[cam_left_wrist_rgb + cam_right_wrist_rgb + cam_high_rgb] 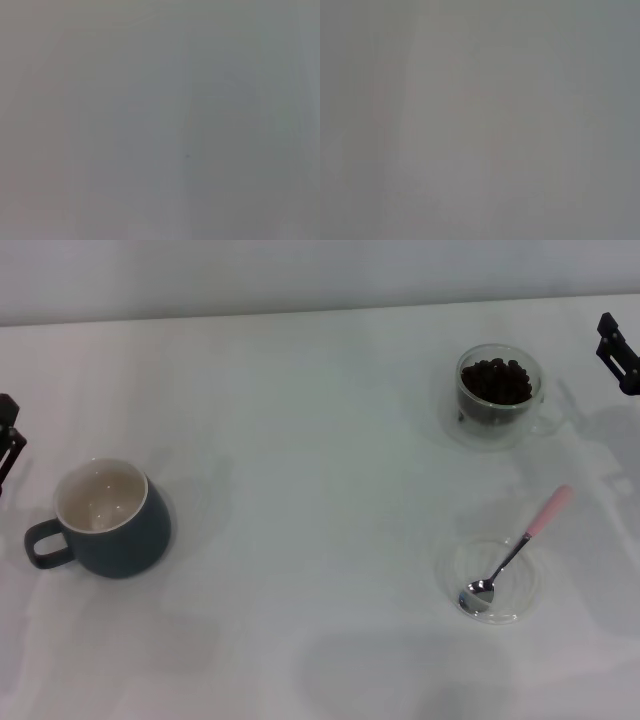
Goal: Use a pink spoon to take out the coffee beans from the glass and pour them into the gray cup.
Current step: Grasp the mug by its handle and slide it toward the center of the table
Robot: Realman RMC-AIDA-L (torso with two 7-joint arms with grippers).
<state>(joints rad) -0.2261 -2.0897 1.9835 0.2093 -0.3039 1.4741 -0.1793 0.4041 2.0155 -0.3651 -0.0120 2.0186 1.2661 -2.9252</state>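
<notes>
The pink spoon [518,553] lies with its silver bowl in a shallow clear dish [492,580] at the front right, its pink handle pointing up and to the right. The glass [499,395] stands at the back right, full of coffee beans [496,380]. The gray cup [108,518] stands at the left, empty, its handle pointing left. My left gripper [8,445] is at the left edge, just beyond the cup. My right gripper [618,352] is at the right edge, to the right of the glass. Both wrist views show only plain grey surface.
The white table [300,440] runs across the whole head view, with a pale wall along the back. Open table surface lies between the gray cup and the glass.
</notes>
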